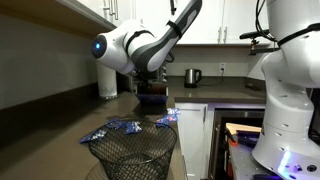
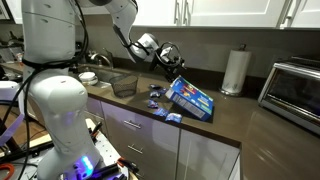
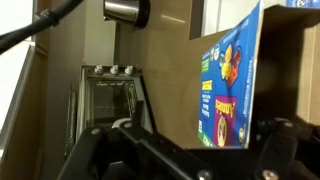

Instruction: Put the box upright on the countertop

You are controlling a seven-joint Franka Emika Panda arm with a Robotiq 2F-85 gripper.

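The box (image 2: 191, 97) is a flat blue carton with white, red and yellow print. It stands tilted on the dark countertop (image 2: 255, 128), lower edge down and upper corner raised. My gripper (image 2: 171, 66) is at that raised corner and is open. In an exterior view the gripper (image 1: 150, 84) hangs low over the countertop (image 1: 60, 135), with the box (image 1: 152, 97) dark beneath it. In the wrist view the box (image 3: 231, 80) fills the right side, its edge between my dark fingers (image 3: 228, 150).
A wire basket (image 2: 125, 85) stands close to the arm; it fills the foreground in an exterior view (image 1: 130, 155). Blue-white snack packets (image 2: 172, 117) (image 1: 116, 127) lie around. A paper towel roll (image 2: 235, 72) and silver toaster oven (image 2: 296, 88) stand beyond the box. A kettle (image 1: 193, 76) stands further along.
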